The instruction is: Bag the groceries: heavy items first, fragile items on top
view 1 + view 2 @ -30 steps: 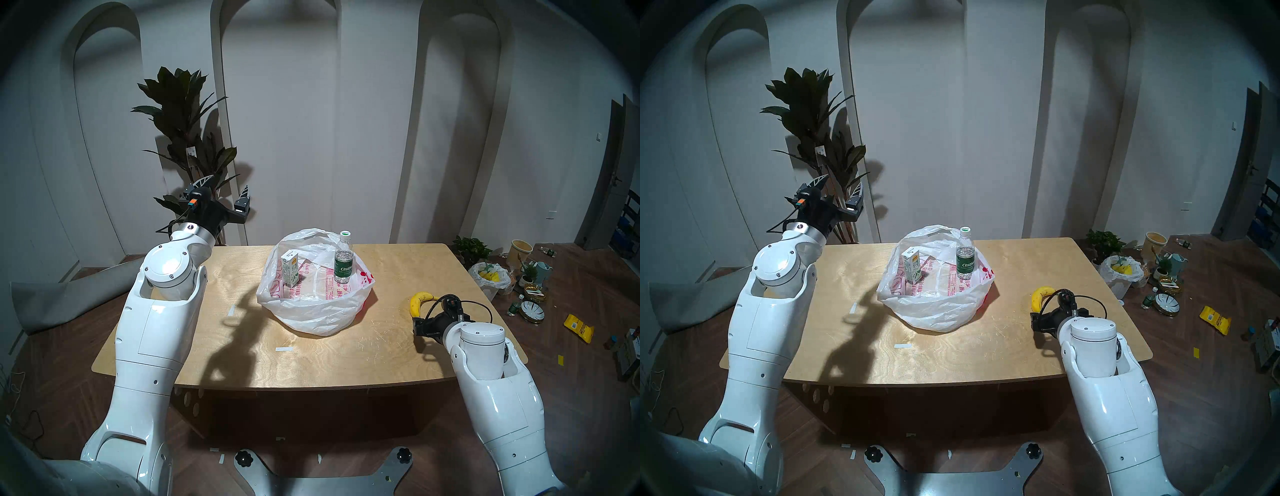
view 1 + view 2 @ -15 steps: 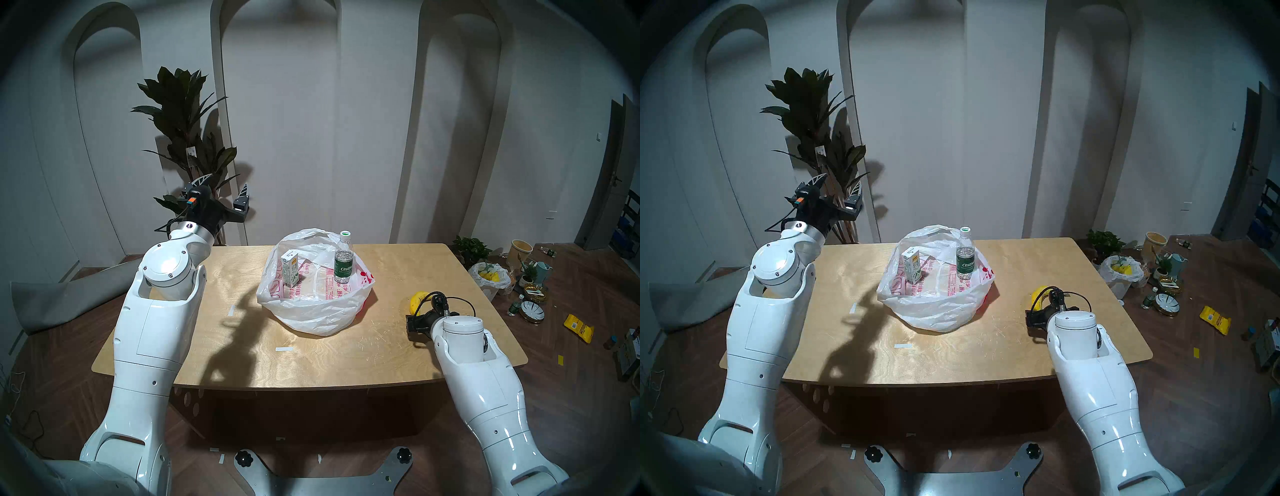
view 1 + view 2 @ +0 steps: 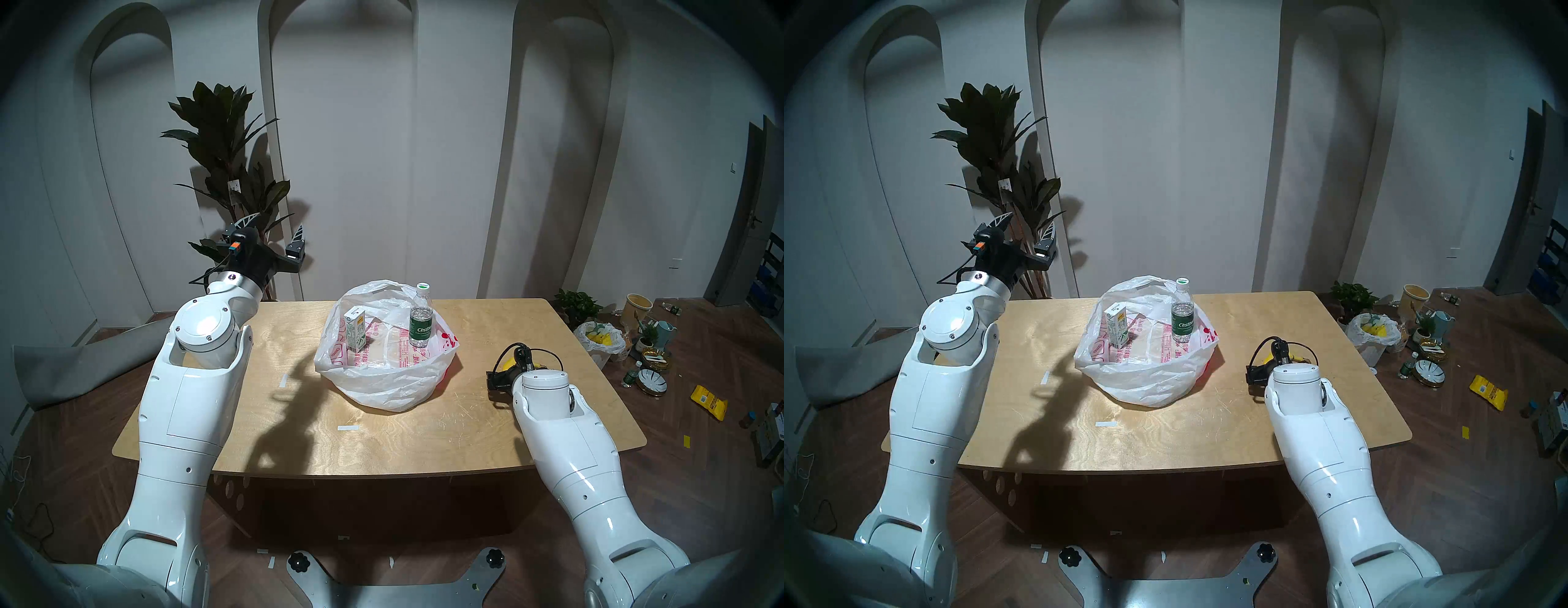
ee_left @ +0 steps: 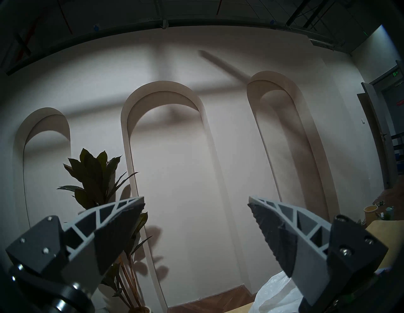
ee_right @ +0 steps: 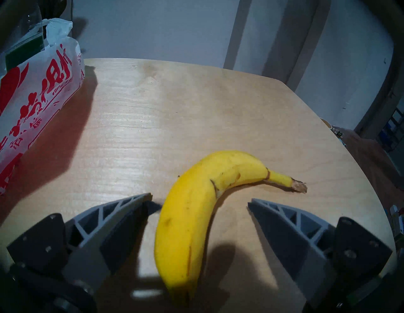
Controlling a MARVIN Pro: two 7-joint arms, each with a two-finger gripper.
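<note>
One potted plant stands by the wall beyond the left gripper, which hangs high over the table's far left corner, its two fingers spread wide with nothing between them and only bare wall ahead. Below it and off to its right lies one wooden table, broad and mostly bare on the near side, with two small strips of white tape on its left half. One bag, white crinkly plastic with red print, sits mouth-up at the table's middle, well apart from both grippers. Inside it stand two things, both upright: one drink carton toward the bag's left wall and one water bottle toward its far right rim, its white cap clearing the plastic. To the right of the bag comes a strip of open tabletop, then the right gripper, low over the wood with its two fingers parted. One banana lies flat on the table between those fingers, touched by neither; its stem curves away ahead and to the gripper's right, and bare wood runs beyond it to the table's rounded far right corner. The bag's printed side lies off to this gripper's left with open table between them.
</note>
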